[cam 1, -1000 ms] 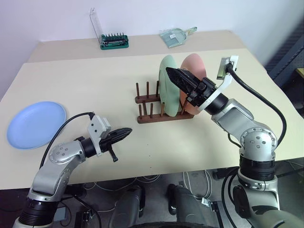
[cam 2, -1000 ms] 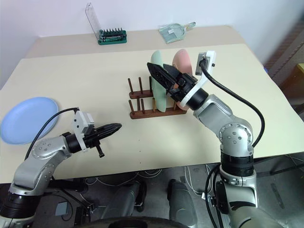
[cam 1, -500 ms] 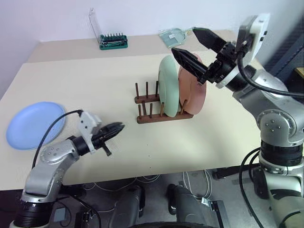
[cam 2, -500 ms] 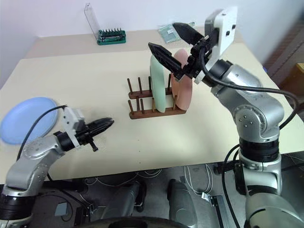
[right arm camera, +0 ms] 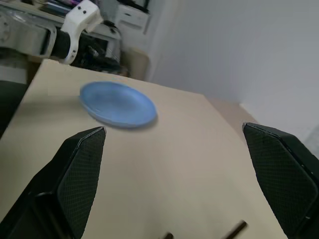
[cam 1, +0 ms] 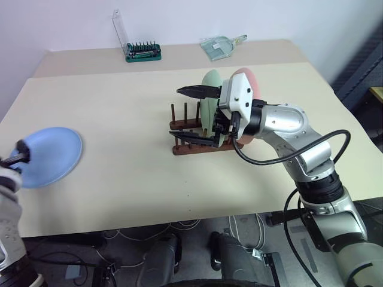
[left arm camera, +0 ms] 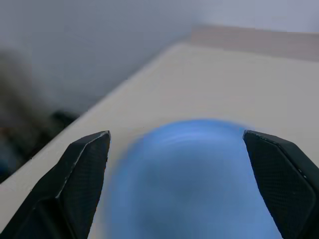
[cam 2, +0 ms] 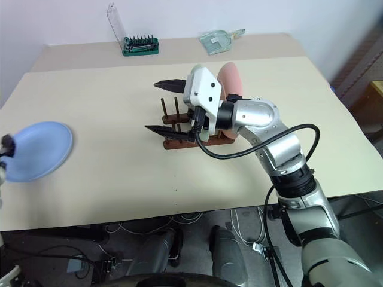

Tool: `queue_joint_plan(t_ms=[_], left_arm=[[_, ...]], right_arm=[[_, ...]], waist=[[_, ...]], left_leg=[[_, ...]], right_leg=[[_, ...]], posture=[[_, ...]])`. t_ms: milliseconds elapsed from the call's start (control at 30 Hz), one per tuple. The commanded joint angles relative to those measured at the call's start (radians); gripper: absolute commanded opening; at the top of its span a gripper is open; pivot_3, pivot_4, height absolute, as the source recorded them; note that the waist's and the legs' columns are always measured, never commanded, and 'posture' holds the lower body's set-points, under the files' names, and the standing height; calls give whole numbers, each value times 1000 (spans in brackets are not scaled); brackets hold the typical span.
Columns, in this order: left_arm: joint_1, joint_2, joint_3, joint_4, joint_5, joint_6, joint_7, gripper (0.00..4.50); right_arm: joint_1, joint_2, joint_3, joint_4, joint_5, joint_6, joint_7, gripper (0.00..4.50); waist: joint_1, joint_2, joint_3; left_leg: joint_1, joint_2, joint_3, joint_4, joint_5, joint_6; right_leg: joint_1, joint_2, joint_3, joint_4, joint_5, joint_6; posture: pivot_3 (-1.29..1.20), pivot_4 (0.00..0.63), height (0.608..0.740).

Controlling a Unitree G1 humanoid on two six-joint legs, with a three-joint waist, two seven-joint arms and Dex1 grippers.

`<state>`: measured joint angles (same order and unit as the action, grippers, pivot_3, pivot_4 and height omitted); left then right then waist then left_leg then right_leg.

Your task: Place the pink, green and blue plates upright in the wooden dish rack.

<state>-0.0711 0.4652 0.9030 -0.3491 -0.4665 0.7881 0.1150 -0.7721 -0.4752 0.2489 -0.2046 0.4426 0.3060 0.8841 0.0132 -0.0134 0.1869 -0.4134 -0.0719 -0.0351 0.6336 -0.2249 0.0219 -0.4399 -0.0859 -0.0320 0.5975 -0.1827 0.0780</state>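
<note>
1. The blue plate (cam 1: 46,156) lies flat near the table's (cam 1: 119,107) left edge, towards the front corner, well apart from the wooden dish rack (cam 1: 197,133) at mid-table.
2. The green plate (cam 1: 210,89) and the pink plate (cam 1: 251,84) stand upright in the rack's right-hand slots; the pegs on its left end are free, so the blue plate looks like the one left to move.
3. The left gripper (left arm camera: 184,194) is by far the nearer to the blue plate: it sits at the table's left edge just beside the plate's near-left rim, and in its wrist view the plate lies straight ahead between its two fingers (left arm camera: 84,169).
4. Its jaws stand wide apart with nothing between them but the plate beyond; whether a finger touches the rim cannot be told.
5. The right gripper (cam 1: 192,113) hovers over the rack's free left end, pointing towards the table's left edge, jaws spread wide, one finger above the other, holding nothing.
6. Judgement: the coming move turns on the left gripper taking the plate's rim, then carrying it rightwards to the free pegs.
</note>
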Motion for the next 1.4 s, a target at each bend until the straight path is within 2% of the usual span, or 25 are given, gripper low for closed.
queue_joint_plan(t_ms=[33, 300, 500, 600, 833, 1033, 1133, 1267, 1400], left_arm=[[2, 9, 81, -18, -40, 126, 49, 4382], [-22, -14, 91, 32, -89, 263, 44, 4382], [-68, 70, 28, 233, -50, 239, -6, 4382], [-118, 98, 16, 333, -45, 220, -18, 3511], [-163, 118, -9, 396, -35, 161, -46, 55], [-231, 58, -46, 190, -95, 11, -95, 55], [-296, 56, -165, 37, -51, -62, -83, 55], [-381, 70, -361, -102, 24, -79, -63, 55], [-480, 34, -443, -153, 39, -38, -3, 55]], right_arm=[[-29, 25, -9, 9, -21, -40, 30, 4500], [-1, 52, -17, -11, -22, -30, 68, 4500], [48, 49, -15, -50, -35, -17, 56, 4500], [72, 48, -23, -70, -45, -6, 34, 4500], [95, 46, -25, -101, -58, 15, 7, 4500], [87, 46, -23, -100, -72, 12, 2, 4500], [62, 45, -6, -75, -126, -31, 0, 4500], [8, 60, 19, -16, -229, -121, -21, 4500], [-44, 79, 41, 59, -348, -211, -70, 4500]], waist=[[1, -1, -1], [-2, -3, -1], [-3, -3, -1], [-1, -4, -1], [-1, -4, -1], [1, -7, -1], [0, -13, -1], [-1, -13, -1], [-8, -13, -1]], left_leg=[[0, 0, 0, 0, 0, 0], [2, 0, 0, -1, -1, -4], [3, 0, 0, -2, -1, -5], [3, 0, 0, -2, -1, -5], [3, 0, 1, -2, -1, -5], [3, 0, 1, -2, -1, -5], [2, 0, 1, -2, -1, -5], [2, 0, 2, -2, -1, -5], [3, 0, 3, -3, 0, -6]], right_leg=[[0, 0, 0, 0, 0, 0], [1, 0, 0, 0, 1, -1], [0, 0, 0, 1, 1, -2], [0, 0, 0, 1, 1, -2], [0, -1, 1, 0, 1, -2], [0, -2, 1, 0, 1, -2], [1, -2, 1, 0, 1, -2], [1, -1, 2, -1, 2, -2], [0, 0, 2, 0, 2, -1]], posture=[[0, 150, 740], [0, 150, 740], [0, 150, 740], [0, 150, 740], [0, 150, 740], [0, 150, 740], [0, 150, 740], [0, 150, 740], [0, 150, 740]])
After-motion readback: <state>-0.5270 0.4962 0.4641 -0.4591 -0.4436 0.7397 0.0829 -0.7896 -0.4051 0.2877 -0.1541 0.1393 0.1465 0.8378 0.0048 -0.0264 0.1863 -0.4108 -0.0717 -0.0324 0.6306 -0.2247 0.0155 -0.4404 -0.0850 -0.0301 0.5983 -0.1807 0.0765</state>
